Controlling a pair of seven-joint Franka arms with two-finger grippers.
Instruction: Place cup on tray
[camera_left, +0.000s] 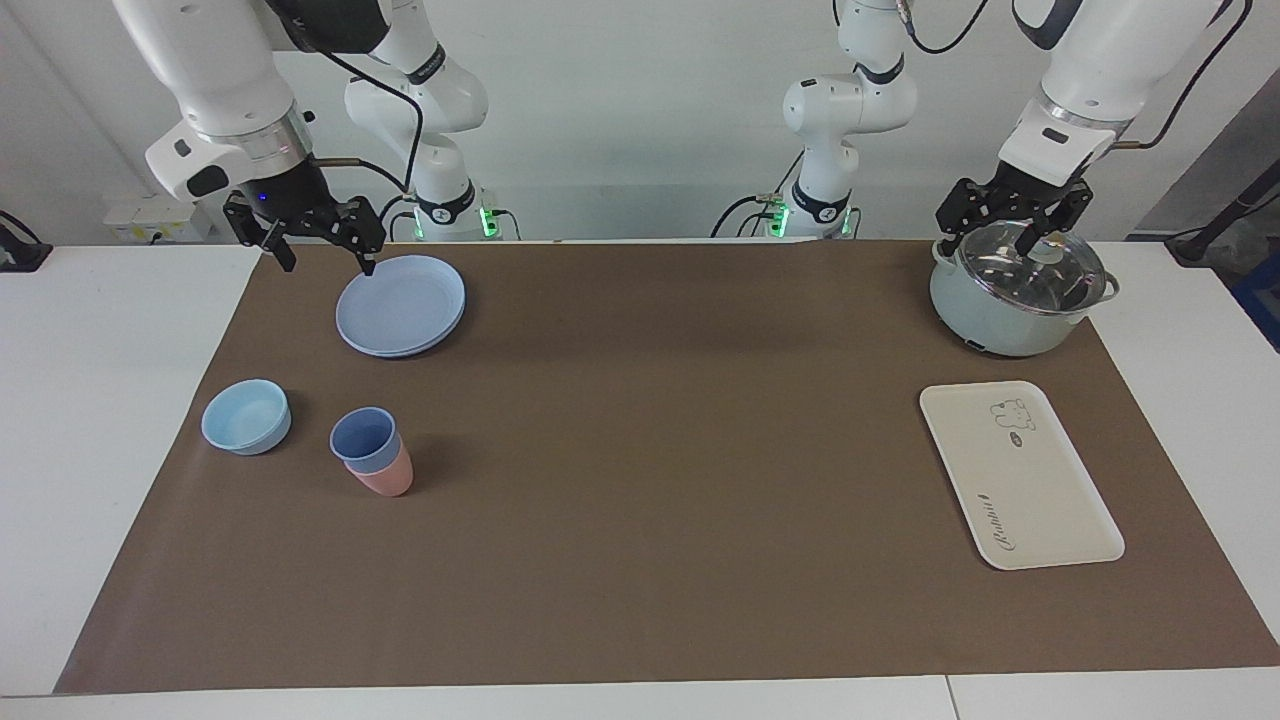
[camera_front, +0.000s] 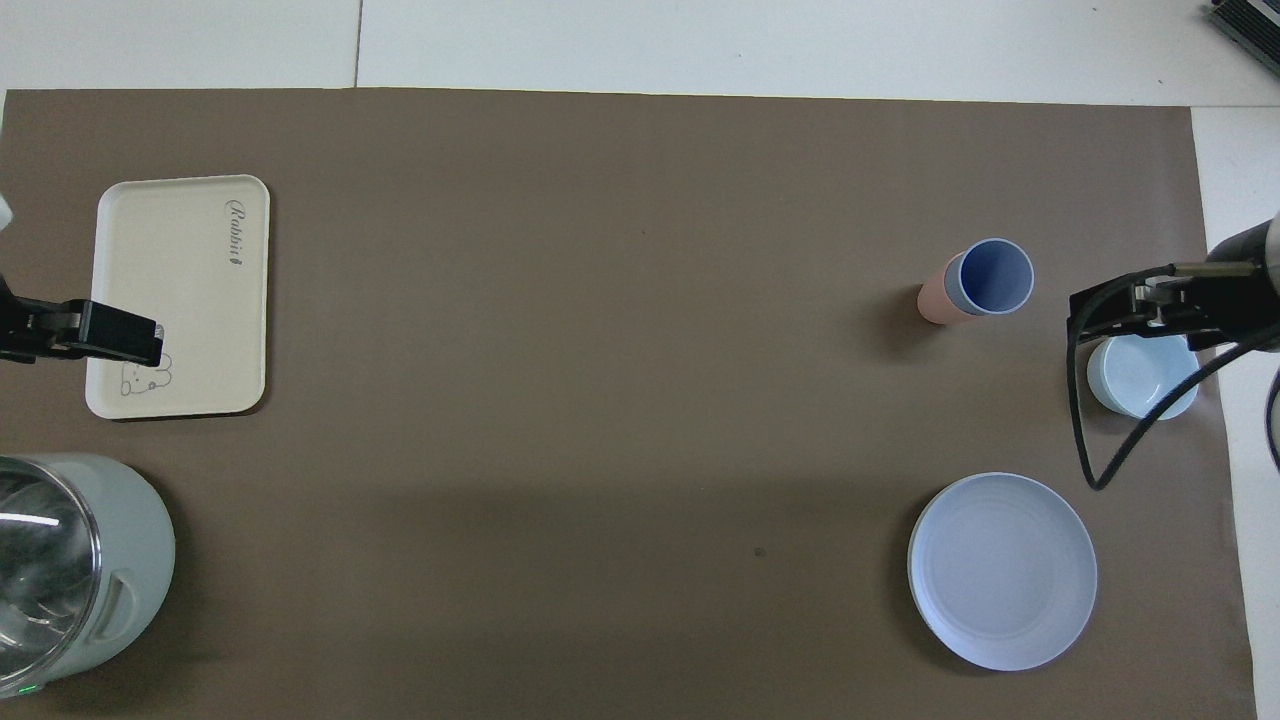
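The periwinkle-blue cup (camera_left: 364, 438) stands upright, nested inside a pink cup (camera_left: 386, 482), on the brown mat toward the right arm's end of the table. It also shows in the overhead view (camera_front: 991, 277). The cream tray (camera_left: 1020, 478) with the bear drawing lies flat and bare toward the left arm's end; it also shows in the overhead view (camera_front: 180, 280). My right gripper (camera_left: 322, 250) is open and empty, raised in the air, well apart from the cup. My left gripper (camera_left: 1012, 222) is open and empty, raised in the air.
A stack of round blue plates (camera_left: 400, 305) lies nearer to the robots than the cups. A light-blue low bowl (camera_left: 246, 416) stands beside the cups. A pale-green pot with a glass lid (camera_left: 1010, 300) stands nearer to the robots than the tray.
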